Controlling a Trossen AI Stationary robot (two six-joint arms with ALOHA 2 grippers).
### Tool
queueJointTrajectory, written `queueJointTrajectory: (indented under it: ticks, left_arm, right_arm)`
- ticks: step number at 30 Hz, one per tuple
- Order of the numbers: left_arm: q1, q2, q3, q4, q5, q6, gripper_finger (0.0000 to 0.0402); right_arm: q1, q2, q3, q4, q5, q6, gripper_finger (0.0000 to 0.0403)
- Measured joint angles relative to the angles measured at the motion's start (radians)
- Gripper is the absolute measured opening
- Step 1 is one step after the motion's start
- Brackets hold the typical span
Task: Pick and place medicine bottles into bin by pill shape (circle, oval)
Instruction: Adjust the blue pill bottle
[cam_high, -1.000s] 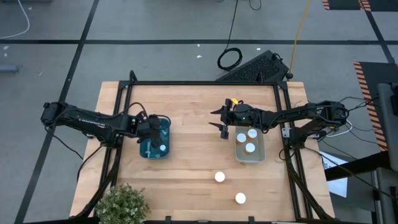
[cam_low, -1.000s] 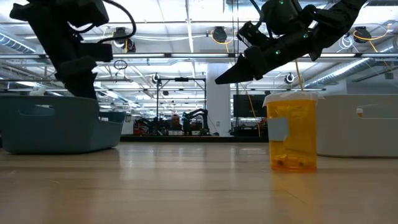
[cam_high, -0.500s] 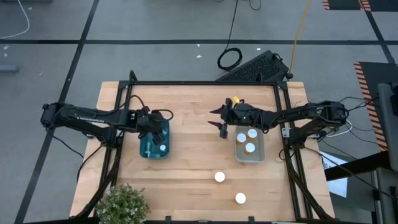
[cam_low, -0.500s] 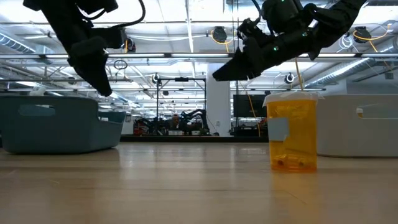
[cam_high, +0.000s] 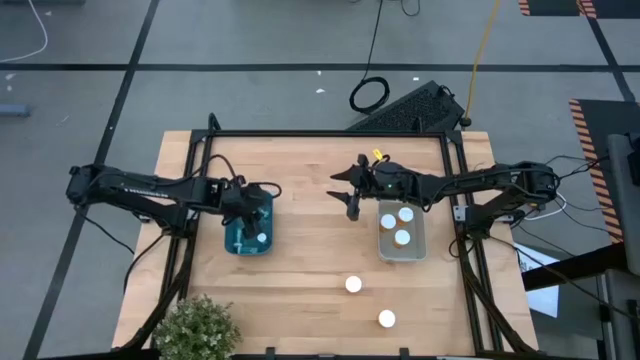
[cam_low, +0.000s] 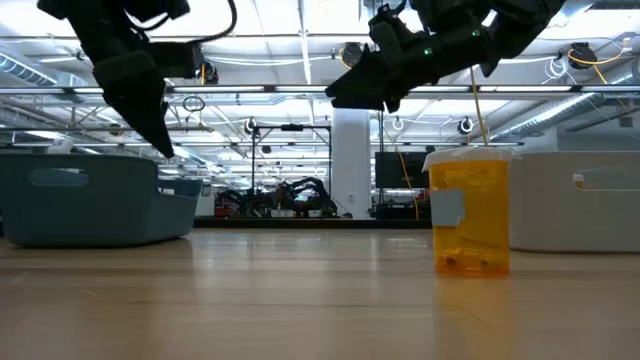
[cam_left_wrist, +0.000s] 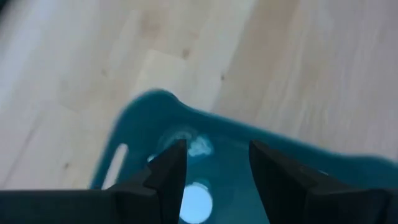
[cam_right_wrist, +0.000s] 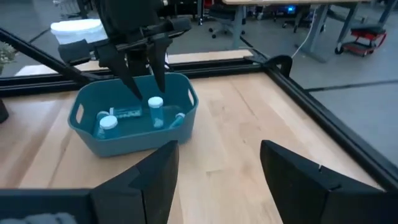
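Two medicine bottles with white caps stand on the wood table near its front edge (cam_high: 353, 284) (cam_high: 386, 319); one shows amber in the low view (cam_low: 470, 215). Three more caps show in the clear bin (cam_high: 401, 232). The teal bin (cam_high: 249, 226) holds a few small bottles (cam_right_wrist: 155, 109). My left gripper (cam_high: 257, 204) hangs open over the teal bin's far end, holding nothing (cam_left_wrist: 217, 180). My right gripper (cam_high: 345, 195) hovers open above bare table, left of the clear bin, fingers pointing toward the teal bin (cam_right_wrist: 217, 180).
A small potted plant (cam_high: 196, 328) stands at the table's near left corner. A yellow tag is attached to the right gripper's arm. Black frame rails (cam_high: 330, 133) run along the table's far and side edges. Bare wood lies between the two bins.
My left gripper has risen out of the teal bin and now hangs above its rim. My right gripper has moved a little toward the table's left edge and upward, away from the clear bin, staying open.
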Motion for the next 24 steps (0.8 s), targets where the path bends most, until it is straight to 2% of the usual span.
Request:
queueJointTrajectory:
  ticks: [7, 18, 24]
  left_arm:
    - [0.061, 0.113, 0.025, -0.016, 0.086, 0.217, 0.0177]
    - [0.082, 0.383, 0.25, -0.185, 0.084, 0.509, 0.0177]
    - [0.082, 0.467, 0.275, -0.23, 0.086, 0.605, 0.0177]
  right_arm:
    - [0.0, 0.0, 0.0, -0.052, 0.0, -0.009, 0.0219]
    - [0.0, 0.0, -0.001, -0.147, -0.001, -0.142, 0.0219]
    - [0.0, 0.0, -0.001, -0.184, -0.002, -0.173, 0.0219]
